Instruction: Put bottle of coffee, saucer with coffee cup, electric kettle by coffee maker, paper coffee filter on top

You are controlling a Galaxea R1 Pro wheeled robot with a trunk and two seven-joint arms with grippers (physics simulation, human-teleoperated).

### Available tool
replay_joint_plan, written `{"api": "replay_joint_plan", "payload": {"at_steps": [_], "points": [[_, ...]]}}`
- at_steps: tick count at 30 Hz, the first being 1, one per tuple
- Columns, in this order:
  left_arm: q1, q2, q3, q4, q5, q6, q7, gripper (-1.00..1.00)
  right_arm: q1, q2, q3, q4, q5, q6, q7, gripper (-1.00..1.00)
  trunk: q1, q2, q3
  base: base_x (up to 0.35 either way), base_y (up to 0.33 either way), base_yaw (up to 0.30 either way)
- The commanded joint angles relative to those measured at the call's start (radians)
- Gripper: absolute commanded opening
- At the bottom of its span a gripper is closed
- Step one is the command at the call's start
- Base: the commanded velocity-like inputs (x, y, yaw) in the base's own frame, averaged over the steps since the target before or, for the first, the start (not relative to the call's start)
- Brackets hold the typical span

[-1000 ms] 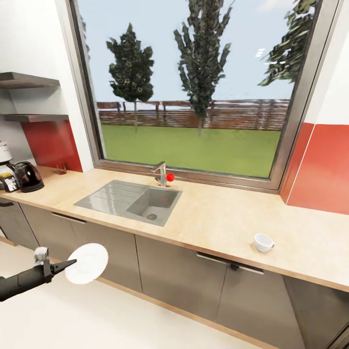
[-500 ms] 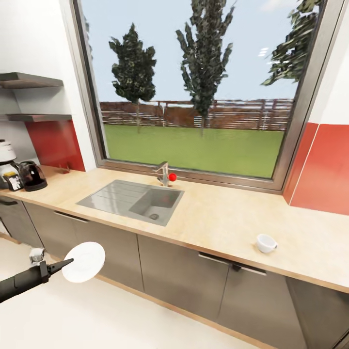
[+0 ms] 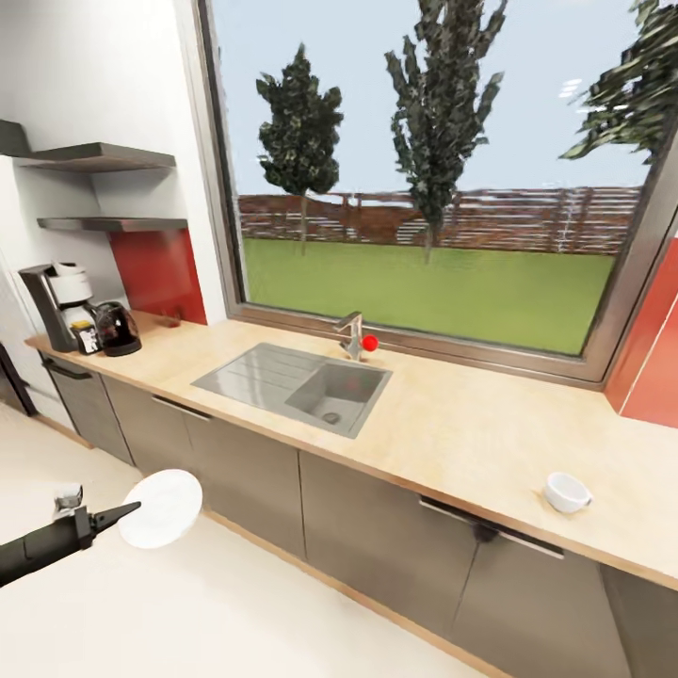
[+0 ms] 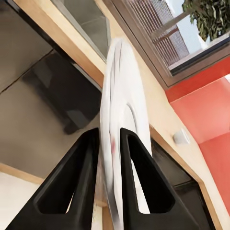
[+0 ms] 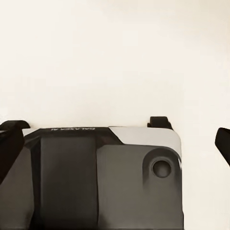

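The coffee maker (image 3: 58, 303) stands at the desk's (image 3: 452, 428) far left, the kettle (image 3: 118, 330) just right of it. The sink (image 3: 301, 384) lies mid-desk and the cup (image 3: 567, 492) far right.

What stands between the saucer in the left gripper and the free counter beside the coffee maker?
Nothing visible does. The saucer hangs over the floor in the left gripper; the kettle stands close beside the coffee maker.
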Motion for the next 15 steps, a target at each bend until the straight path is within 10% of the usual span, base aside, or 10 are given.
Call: {"api": "replay_joint_plan", "payload": {"at_steps": [1, 15], "points": [[-0.001, 0.001, 0.003, 0.000, 0.002, 0.008, 0.000, -1.00, 0.002, 0.000, 0.009, 0.000, -0.009, 0.003, 0.002, 1.00, 0.001, -0.002, -0.003, 0.134, 0.089, 0.253], [-0.001, 0.001, 0.010, 0.000, 0.002, 0.008, -0.002, -1.00, 0.204, -0.058, 0.012, 0.000, -0.001, -0.085, 0.003, 1.00, 0.001, -0.002, -0.011, 0.254, 0.177, 0.229]]}}
